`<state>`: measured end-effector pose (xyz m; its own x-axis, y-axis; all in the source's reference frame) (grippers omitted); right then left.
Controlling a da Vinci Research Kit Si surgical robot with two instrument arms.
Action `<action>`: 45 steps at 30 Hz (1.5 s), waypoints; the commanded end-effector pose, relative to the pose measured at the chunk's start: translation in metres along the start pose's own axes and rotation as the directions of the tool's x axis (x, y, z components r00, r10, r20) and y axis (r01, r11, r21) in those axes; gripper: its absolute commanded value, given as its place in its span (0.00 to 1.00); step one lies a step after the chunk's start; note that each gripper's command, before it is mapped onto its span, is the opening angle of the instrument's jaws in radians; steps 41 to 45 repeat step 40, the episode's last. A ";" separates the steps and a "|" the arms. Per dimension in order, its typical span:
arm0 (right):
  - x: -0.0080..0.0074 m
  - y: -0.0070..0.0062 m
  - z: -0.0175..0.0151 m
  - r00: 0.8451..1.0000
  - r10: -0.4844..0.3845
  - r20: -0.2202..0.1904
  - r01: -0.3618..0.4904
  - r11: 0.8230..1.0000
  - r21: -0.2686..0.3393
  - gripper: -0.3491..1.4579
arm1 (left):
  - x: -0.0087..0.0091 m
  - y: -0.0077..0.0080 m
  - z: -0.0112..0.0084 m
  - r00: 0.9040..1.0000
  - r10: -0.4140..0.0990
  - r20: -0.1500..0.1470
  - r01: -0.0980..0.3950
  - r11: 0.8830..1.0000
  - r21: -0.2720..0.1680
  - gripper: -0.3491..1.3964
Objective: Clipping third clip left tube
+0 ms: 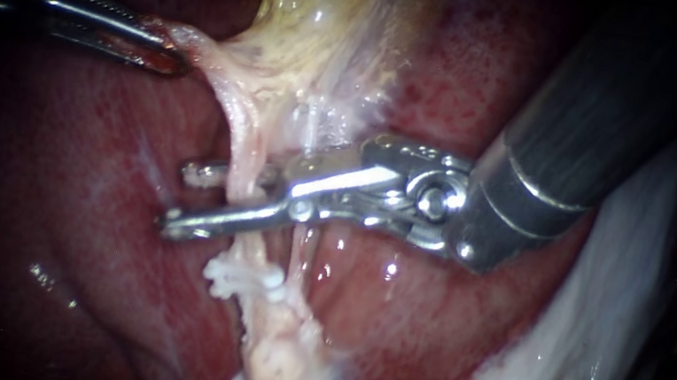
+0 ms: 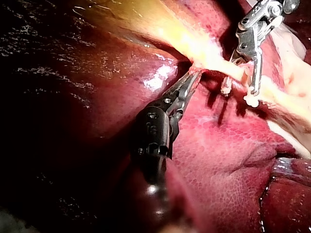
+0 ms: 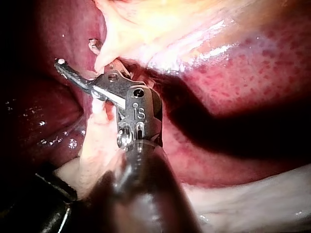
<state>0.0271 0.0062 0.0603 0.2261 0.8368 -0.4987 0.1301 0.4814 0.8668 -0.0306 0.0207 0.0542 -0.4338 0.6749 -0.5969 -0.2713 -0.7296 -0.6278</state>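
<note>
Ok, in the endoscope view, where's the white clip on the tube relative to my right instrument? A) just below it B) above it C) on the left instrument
A: the white clip sits on the tube just below where the right instrument straddles it.

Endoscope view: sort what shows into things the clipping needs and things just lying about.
In the job: right instrument, jaws open around the left tube; white clip on that tube; left instrument, jaws shut on pale tissue.
Lying about: liver; white tissue at lower right.
</note>
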 end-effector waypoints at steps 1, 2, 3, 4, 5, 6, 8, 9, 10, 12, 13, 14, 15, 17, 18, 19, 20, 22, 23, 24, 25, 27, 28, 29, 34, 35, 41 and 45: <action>0.0001 -0.0002 0.0000 1.000 0.000 -0.001 0.000 1.000 0.002 0.47 | 0.0000 0.0000 0.0000 1.000 0.000 0.000 0.000 1.000 0.000 0.00; 0.0002 -0.0004 -0.0001 1.000 0.000 -0.001 0.000 1.000 0.003 0.47 | 0.0000 0.0000 0.0000 1.000 0.000 0.000 0.000 1.000 0.000 0.00; 0.0002 -0.0005 -0.0001 1.000 0.000 0.000 0.000 1.000 0.003 0.46 | 0.0000 0.0000 0.0000 1.000 0.000 0.000 0.000 1.000 0.000 0.00; 0.0001 -0.0006 -0.0001 1.000 0.000 0.001 0.000 1.000 0.007 0.46 | 0.0000 0.0000 0.0000 1.000 0.000 0.000 0.000 1.000 0.000 0.00; 0.0001 -0.0006 -0.0001 1.000 0.000 0.002 0.000 1.000 0.007 0.46 | 0.0000 0.0000 0.0000 1.000 0.000 0.000 0.000 1.000 0.000 0.00; 0.0001 -0.0007 -0.0001 1.000 0.006 0.002 -0.006 1.000 0.007 0.46 | 0.0000 0.0000 0.0000 1.000 0.000 0.000 0.000 1.000 0.000 0.00; 0.0000 -0.0007 -0.0003 1.000 0.006 0.002 -0.006 1.000 0.009 0.45 | 0.0000 0.0000 0.0000 1.000 0.000 0.000 0.000 1.000 0.000 0.00; 0.0000 -0.0008 -0.0005 1.000 0.006 0.002 -0.006 1.000 0.009 0.44 | 0.0000 0.0000 0.0000 1.000 0.000 0.000 0.000 1.000 0.000 0.00; 0.0000 -0.0008 -0.0006 1.000 0.006 0.004 -0.006 1.000 0.013 0.43 | 0.0000 0.0000 0.0000 1.000 0.000 0.000 0.000 1.000 0.000 0.00; 0.0000 -0.0010 -0.0009 1.000 0.007 0.005 -0.007 1.000 0.015 0.39 | -0.0001 0.0000 0.0000 1.000 0.000 0.000 0.000 1.000 0.000 0.00; 0.0001 -0.0010 -0.0011 1.000 0.007 0.005 -0.007 1.000 0.015 0.36 | -0.0001 -0.0001 0.0000 1.000 0.000 0.000 0.000 1.000 0.000 0.00; 0.0001 -0.0011 -0.0013 1.000 0.008 0.005 -0.008 1.000 0.017 0.31 | -0.0001 -0.0001 0.0001 1.000 0.000 0.000 0.000 1.000 0.000 0.00; 0.0002 -0.0012 -0.0014 1.000 0.008 0.005 -0.008 1.000 0.018 0.26 | -0.0001 -0.0001 0.0001 1.000 0.000 0.000 0.000 1.000 0.000 0.00; 0.0003 -0.0013 -0.0017 1.000 0.009 0.005 -0.010 1.000 0.019 0.17 | -0.0001 -0.0001 0.0001 1.000 0.000 0.000 0.000 1.000 0.000 0.00; 0.0003 -0.0014 -0.0018 1.000 0.010 0.007 -0.010 1.000 0.023 0.12 | -0.0001 -0.0001 0.0001 1.000 0.000 0.000 0.000 1.000 0.000 0.00; 0.0003 -0.0014 -0.0019 1.000 0.016 0.009 -0.016 1.000 0.026 0.07 | -0.0001 -0.0001 0.0001 1.000 0.000 0.000 0.000 1.000 0.000 0.00; 0.0003 -0.0015 -0.0019 1.000 0.021 0.009 -0.022 0.999 0.026 0.04 | -0.0001 -0.0001 0.0001 1.000 0.000 0.000 0.000 1.000 0.000 0.00; 0.0003 -0.0016 -0.0019 0.999 0.033 0.013 -0.033 0.999 0.033 0.00 | -0.0001 -0.0001 0.0001 1.000 0.000 0.000 0.000 1.000 0.000 0.00; 0.0002 -0.0016 -0.0019 0.999 0.032 0.014 -0.033 0.999 0.035 0.00 | -0.0001 -0.0001 0.0001 1.000 0.000 0.000 0.000 1.000 0.001 0.00; 0.0002 -0.0016 -0.0018 0.999 0.037 0.016 -0.037 0.999 0.039 0.00 | -0.0001 -0.0001 0.0002 1.000 0.000 0.000 0.000 1.000 0.001 0.00; 0.0001 -0.0016 -0.0018 0.999 0.042 0.019 -0.042 0.998 0.043 0.00 | -0.0001 -0.0001 0.0002 1.000 0.000 0.000 0.000 1.000 0.001 0.00; 0.0001 -0.0016 -0.0018 0.997 0.069 0.027 -0.070 0.996 0.053 0.00 | -0.0001 -0.0001 0.0002 1.000 0.000 0.000 0.000 1.000 0.001 0.00; 0.0000 -0.0016 -0.0018 0.997 0.074 0.027 -0.075 0.996 0.054 0.00 | -0.0001 -0.0001 0.0002 1.000 0.000 0.000 0.000 1.000 0.001 0.00; 0.0000 -0.0016 -0.0018 0.996 0.079 0.028 -0.081 0.995 0.054 0.00 | -0.0001 -0.0001 0.0002 1.000 0.000 0.000 0.000 1.000 0.001 0.00; 0.0000 -0.0018 -0.0017 0.995 0.091 0.031 -0.092 0.994 0.053 0.00 | -0.0001 -0.0001 0.0003 1.000 0.000 0.000 0.000 1.000 0.002 0.00; 0.0000 -0.0018 -0.0017 0.995 0.091 0.031 -0.092 0.994 0.053 0.00 | -0.0001 -0.0001 0.0003 1.000 0.000 0.000 0.000 1.000 0.002 0.00; -0.0001 -0.0018 -0.0016 0.994 0.101 0.034 -0.103 0.993 0.056 0.00 | -0.0001 -0.0001 0.0003 1.000 0.000 0.000 0.000 1.000 0.002 0.00; -0.0001 -0.0018 -0.0016 0.994 0.101 0.034 -0.103 0.993 0.056 0.00 | -0.0001 -0.0001 0.0003 1.000 0.000 0.000 0.000 1.000 0.002 0.00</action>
